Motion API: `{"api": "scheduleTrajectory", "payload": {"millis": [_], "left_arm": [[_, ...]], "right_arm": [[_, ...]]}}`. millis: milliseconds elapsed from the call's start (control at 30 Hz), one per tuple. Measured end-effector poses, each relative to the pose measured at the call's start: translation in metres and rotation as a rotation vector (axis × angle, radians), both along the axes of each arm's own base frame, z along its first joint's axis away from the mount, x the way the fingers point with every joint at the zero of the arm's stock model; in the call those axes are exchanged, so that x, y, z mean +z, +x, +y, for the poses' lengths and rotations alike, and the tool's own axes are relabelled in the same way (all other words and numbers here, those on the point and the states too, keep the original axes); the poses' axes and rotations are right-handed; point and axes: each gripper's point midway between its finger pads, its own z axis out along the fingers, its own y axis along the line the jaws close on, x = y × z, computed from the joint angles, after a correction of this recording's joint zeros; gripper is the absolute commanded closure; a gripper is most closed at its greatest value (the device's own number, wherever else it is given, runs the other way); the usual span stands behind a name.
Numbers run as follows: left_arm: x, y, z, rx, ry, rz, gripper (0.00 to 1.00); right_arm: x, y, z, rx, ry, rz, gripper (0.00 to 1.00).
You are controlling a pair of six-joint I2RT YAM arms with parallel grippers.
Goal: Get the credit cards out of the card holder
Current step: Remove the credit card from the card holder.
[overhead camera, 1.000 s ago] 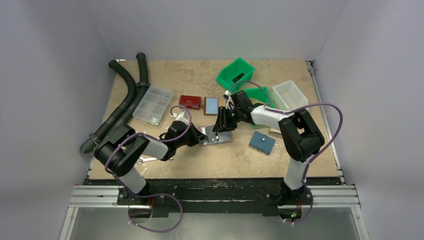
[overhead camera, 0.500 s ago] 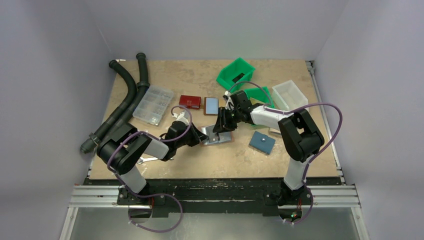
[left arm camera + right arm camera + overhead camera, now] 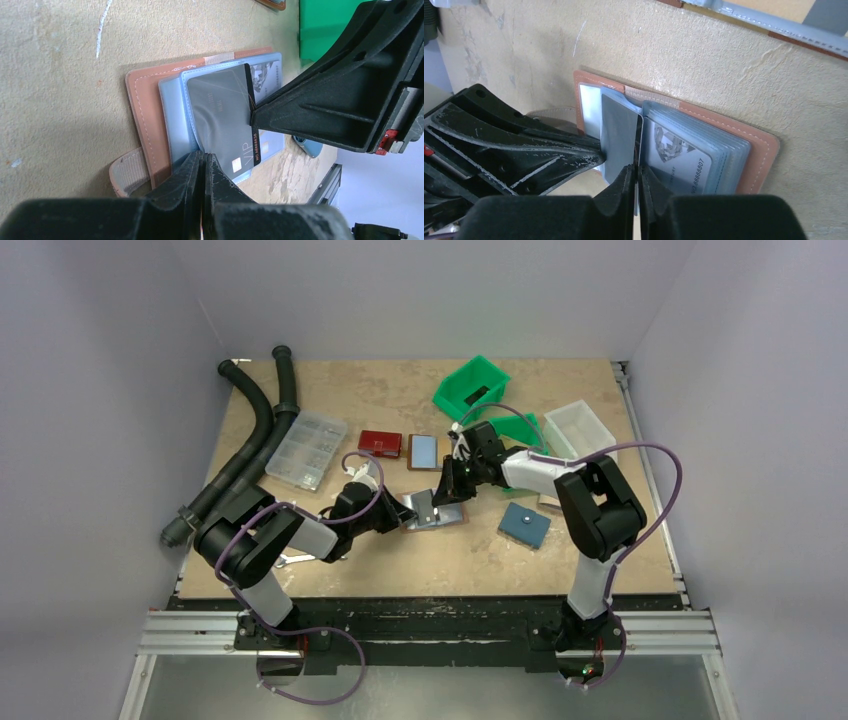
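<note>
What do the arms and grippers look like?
Left arm and right arm: black joints, white link covers, and a purple cable looped along each. Left gripper and right gripper: black, ribbed, tapering to thin tips. The left one is scuffed white; the right has a red tab.

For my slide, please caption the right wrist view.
Right gripper pinching a dark card by its edge in the open card holder, left gripper alongside.
</note>
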Motion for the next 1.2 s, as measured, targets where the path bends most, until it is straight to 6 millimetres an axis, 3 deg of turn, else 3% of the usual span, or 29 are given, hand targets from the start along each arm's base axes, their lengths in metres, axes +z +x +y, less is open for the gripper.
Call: {"api": "scheduleTrajectory", "payload": {"millis": [67,833,1200], "left_arm": [[0.000,0.000,0.000,0.000,0.000,0.000,1.00],[-0.001,-0.003,0.009,0.008,-0.011,0.009,0.98],[0.002,-0.008,0.022,0.023,0.029,0.029,0.92]], "right_arm": [[-0.001,0.001,-0.001,0.000,0.000,0.001,1.00],[0.002,0.014,-0.023,0.034,0.029,-0.032,1.00],[0.021,0.032,-0.040,0.028,0.051,-0.101,1.00]]}}
